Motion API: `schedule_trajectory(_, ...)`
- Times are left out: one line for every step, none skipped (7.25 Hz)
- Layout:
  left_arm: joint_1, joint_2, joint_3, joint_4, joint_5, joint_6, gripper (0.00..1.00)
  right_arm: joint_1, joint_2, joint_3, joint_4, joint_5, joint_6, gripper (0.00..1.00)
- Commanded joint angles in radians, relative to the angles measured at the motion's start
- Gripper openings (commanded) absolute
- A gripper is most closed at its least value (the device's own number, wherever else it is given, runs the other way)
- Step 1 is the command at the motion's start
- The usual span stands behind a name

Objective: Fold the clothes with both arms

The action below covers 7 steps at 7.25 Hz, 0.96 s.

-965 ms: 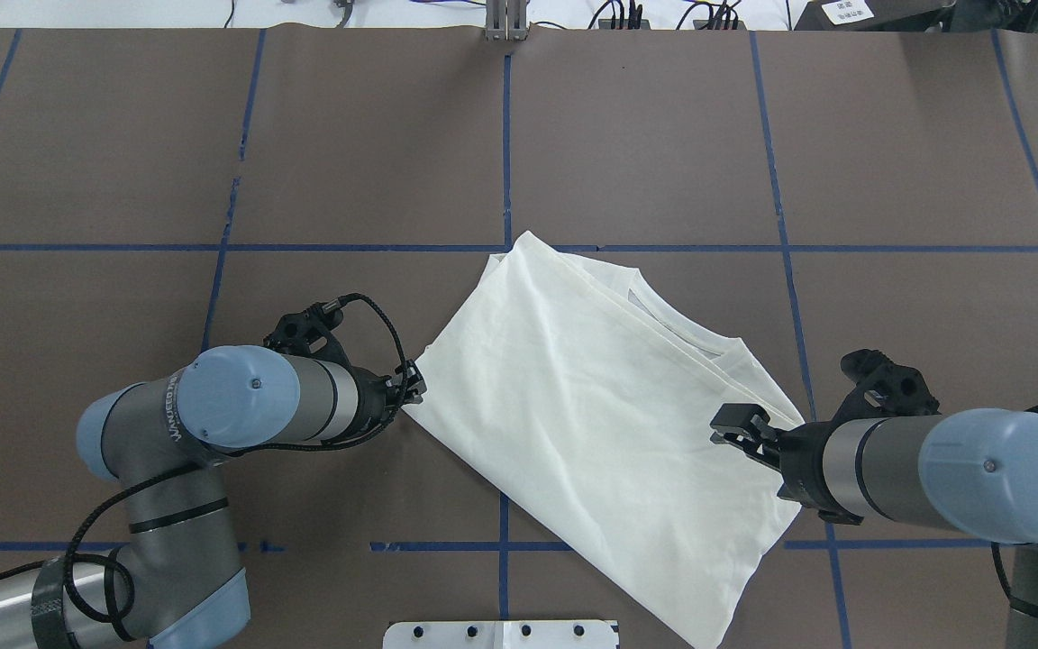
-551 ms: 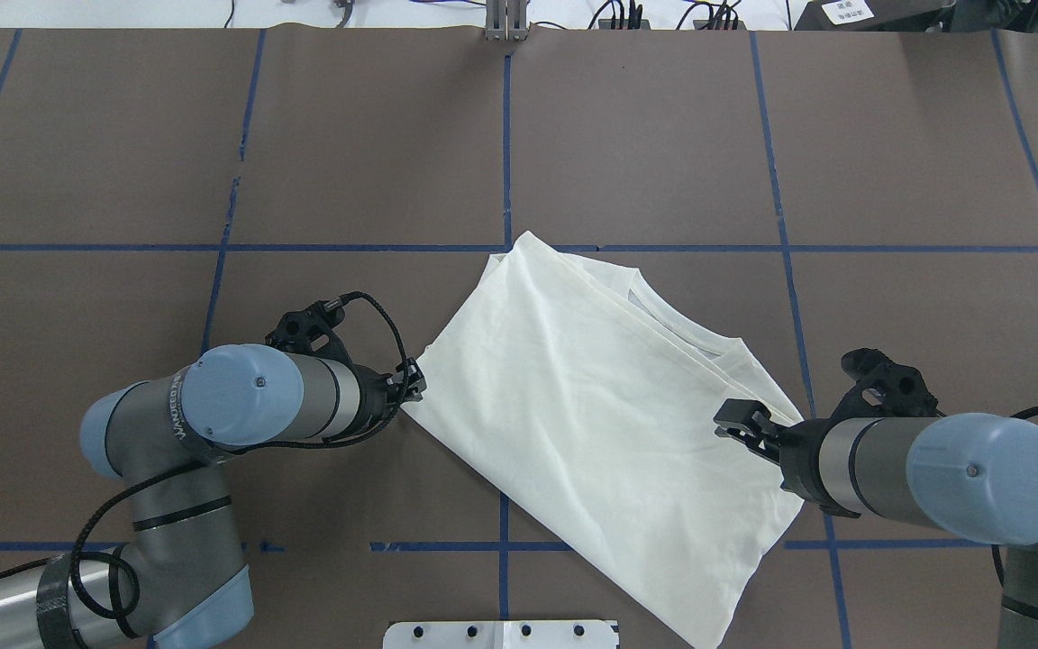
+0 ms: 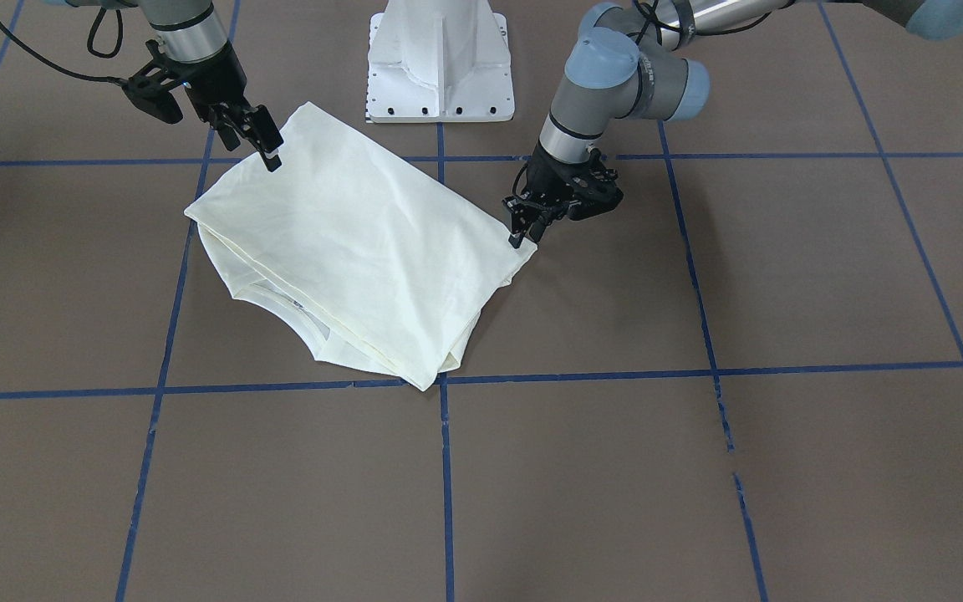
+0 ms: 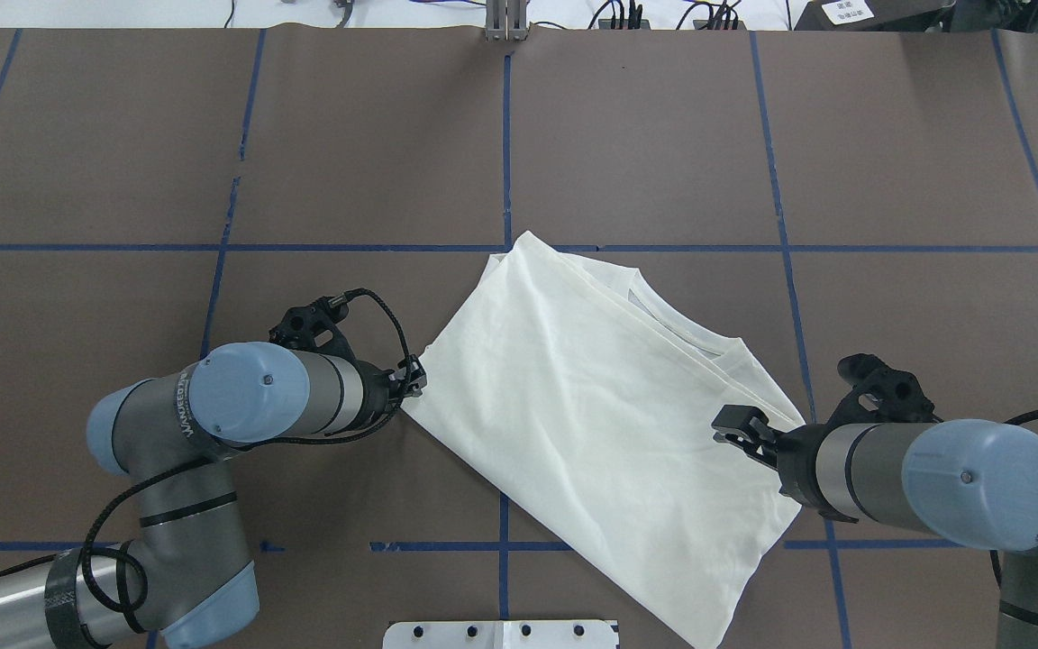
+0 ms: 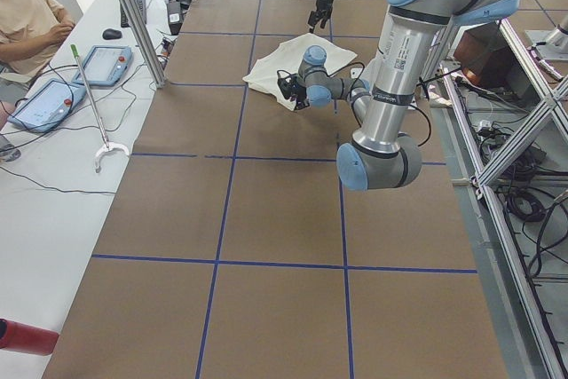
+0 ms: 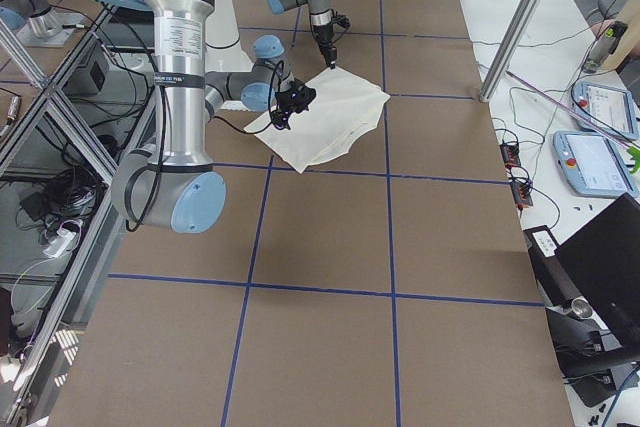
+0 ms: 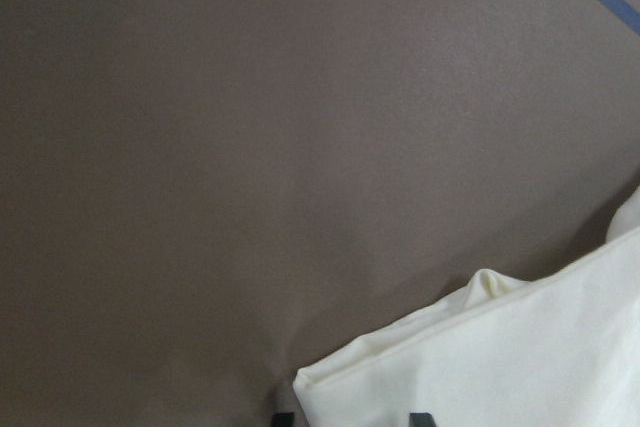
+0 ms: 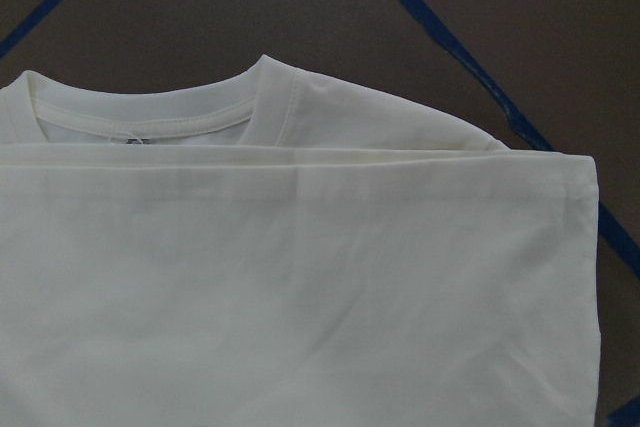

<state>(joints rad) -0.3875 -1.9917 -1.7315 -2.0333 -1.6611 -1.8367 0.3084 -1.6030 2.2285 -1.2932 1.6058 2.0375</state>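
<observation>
We see the shirt point(image 4: 600, 424) lying folded on the table point(image 4: 663, 135), plain side up and set at a slant. It sits just in front of the base point(image 3: 440, 67), near the table's middle. Its far corner touches a blue tape line point(image 4: 507, 162). The collar point(image 8: 160, 112) peeks out from under the top layer on the side away from the robot, toward the robot's right.

Left gripper point(image 4: 413, 383) is low, at the shirt's left corner. In the left wrist view two fingertips point(image 7: 284, 420) show apart at the bottom edge, with the corner's tip lying between them. So we call these jaws parted, not pinching the cloth. The front view puts this gripper point(image 3: 522, 230) right at that corner.

Right gripper point(image 4: 733, 428) is over the shirt's right edge, close to the collar end. In the front view it point(image 3: 267, 150) hangs well above the cloth, not touching it. Its wrist view shows only shirt, tape and table, no fingers, so we cannot tell whether those jaws are apart or together.

In the left side view a person point(image 5: 27, 15) sits at a white side table, by two tablets point(image 5: 49, 104).
</observation>
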Motion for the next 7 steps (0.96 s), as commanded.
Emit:
schedule_trajectory(-0.002,-0.001,0.009,0.001,0.003,0.005,0.30,-0.002,0.000,-0.006,0.000,-0.001,0.000,1.00)
schedule_trajectory(-0.010,0.001,0.009,0.001,0.003,0.004,0.15,-0.003,0.001,-0.006,0.000,-0.001,0.000,1.00)
schedule_trajectory(-0.014,0.002,0.009,0.002,0.004,0.005,0.00,-0.005,0.003,-0.007,0.000,0.000,0.000,1.00)
schedule_trajectory(-0.028,0.001,0.007,0.036,0.006,0.026,0.00,-0.006,0.003,-0.009,0.000,-0.001,0.001,1.00)
schedule_trajectory(-0.045,-0.001,-0.003,0.059,0.006,0.089,0.00,-0.005,0.005,-0.009,0.000,0.000,0.001,1.00)
schedule_trajectory(-0.077,-0.001,-0.002,0.062,0.004,0.130,0.00,-0.008,0.011,-0.007,0.002,0.000,0.003,1.00)
schedule_trajectory(-0.135,-0.013,0.006,0.062,-0.002,0.213,0.00,-0.008,0.033,-0.010,0.002,0.000,0.003,1.00)
